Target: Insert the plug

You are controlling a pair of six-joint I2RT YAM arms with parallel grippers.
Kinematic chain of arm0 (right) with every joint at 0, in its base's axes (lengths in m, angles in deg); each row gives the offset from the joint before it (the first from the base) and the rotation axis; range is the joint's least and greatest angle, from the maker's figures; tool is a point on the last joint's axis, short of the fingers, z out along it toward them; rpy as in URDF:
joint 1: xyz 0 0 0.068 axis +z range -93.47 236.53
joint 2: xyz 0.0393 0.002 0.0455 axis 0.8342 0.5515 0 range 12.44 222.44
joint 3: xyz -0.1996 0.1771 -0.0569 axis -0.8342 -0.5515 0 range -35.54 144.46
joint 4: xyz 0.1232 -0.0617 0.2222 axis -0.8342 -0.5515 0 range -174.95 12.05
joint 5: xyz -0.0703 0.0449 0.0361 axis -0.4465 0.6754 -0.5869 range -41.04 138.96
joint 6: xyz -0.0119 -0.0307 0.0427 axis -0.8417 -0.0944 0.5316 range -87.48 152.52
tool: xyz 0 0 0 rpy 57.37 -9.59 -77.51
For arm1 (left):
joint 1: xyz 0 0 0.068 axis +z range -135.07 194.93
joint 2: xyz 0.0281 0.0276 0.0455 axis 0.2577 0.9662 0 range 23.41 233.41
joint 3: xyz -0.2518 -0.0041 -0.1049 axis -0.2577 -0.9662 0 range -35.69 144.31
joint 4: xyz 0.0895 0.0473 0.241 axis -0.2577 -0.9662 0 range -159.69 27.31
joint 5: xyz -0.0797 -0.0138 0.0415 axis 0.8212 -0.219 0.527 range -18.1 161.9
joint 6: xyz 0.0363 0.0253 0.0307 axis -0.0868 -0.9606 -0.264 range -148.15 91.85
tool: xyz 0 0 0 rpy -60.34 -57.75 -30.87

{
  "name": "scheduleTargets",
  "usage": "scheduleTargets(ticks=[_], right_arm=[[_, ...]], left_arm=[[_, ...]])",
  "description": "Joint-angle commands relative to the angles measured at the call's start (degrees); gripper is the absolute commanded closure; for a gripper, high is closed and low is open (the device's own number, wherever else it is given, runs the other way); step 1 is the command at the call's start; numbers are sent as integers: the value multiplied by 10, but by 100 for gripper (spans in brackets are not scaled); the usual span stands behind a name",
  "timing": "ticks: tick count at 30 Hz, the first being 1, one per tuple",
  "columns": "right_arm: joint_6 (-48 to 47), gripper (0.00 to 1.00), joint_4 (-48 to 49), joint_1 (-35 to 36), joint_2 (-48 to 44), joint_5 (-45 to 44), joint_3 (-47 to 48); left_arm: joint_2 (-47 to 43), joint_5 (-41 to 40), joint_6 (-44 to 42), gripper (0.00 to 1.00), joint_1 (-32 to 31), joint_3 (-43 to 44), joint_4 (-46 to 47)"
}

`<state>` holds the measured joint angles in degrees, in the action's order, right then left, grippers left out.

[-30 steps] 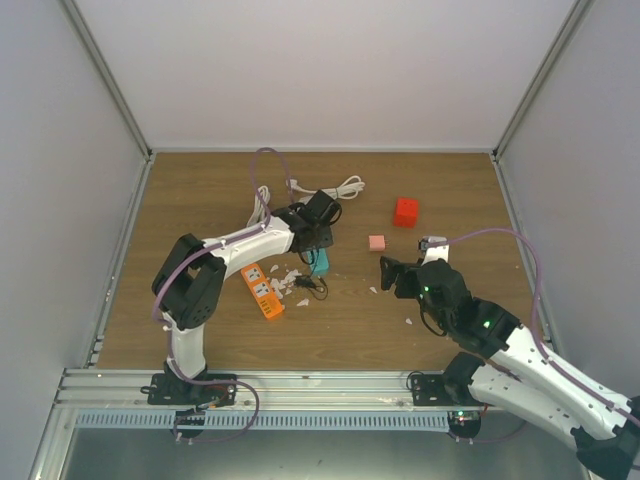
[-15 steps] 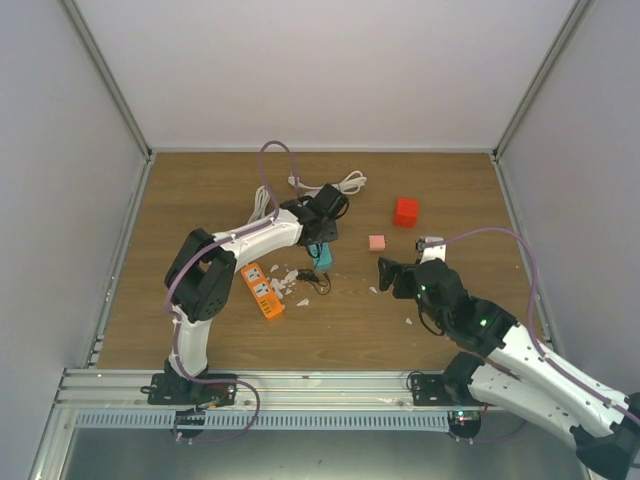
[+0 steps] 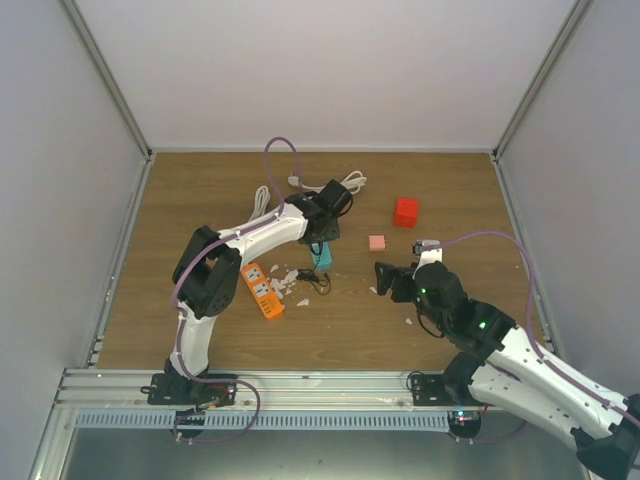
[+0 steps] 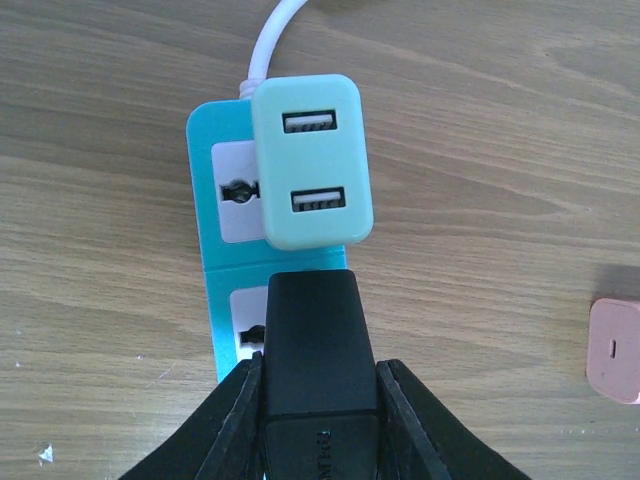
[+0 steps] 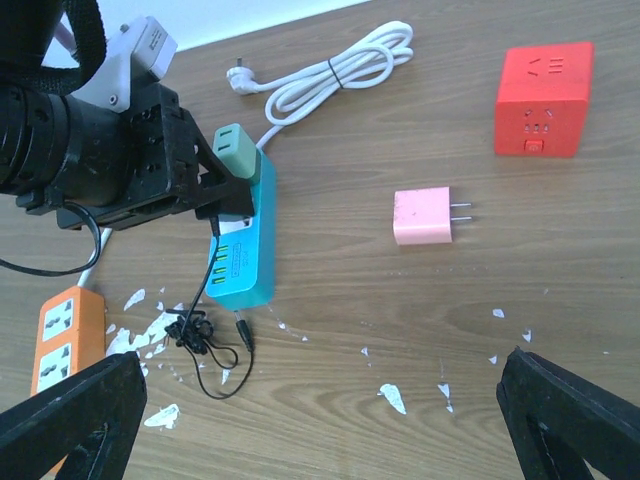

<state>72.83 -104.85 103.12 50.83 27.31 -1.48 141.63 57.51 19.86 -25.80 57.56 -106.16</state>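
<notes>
The left gripper (image 4: 318, 372) is clamping the plug (image 4: 312, 335) between both fingers. It is holding the plug directly over the teal power strip (image 4: 212, 300), just beside a mint green USB adapter (image 4: 311, 160) that is sitting in the neighbouring socket. The plug is covering most of its target socket, so whether the prongs are entering cannot be told. The insertion is looking nearly finished, with pressing home and letting go probably remaining. The plug is showing as a small, smooth black box, its thin black wire (image 5: 192, 330) lying tangled on the table (image 5: 560, 260) near the strip's end. The right gripper (image 3: 387, 279) is hanging spread wide and empty, well apart from the strip.
</notes>
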Motion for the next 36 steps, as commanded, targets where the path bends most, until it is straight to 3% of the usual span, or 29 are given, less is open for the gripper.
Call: scheduleTargets(ticks=[1, 22, 36], right_arm=[[-8, 1, 14, 1, -9, 9, -4], [-10, 0, 16, 1, -13, 17, -6], [-16, 0, 20, 1, -15, 29, -7]], left_arm=[[133, 32, 1, 100, 10, -49, -116], [208, 16, 11, 100, 3, -17, -167], [176, 47, -42, 96, 10, -63, -106]])
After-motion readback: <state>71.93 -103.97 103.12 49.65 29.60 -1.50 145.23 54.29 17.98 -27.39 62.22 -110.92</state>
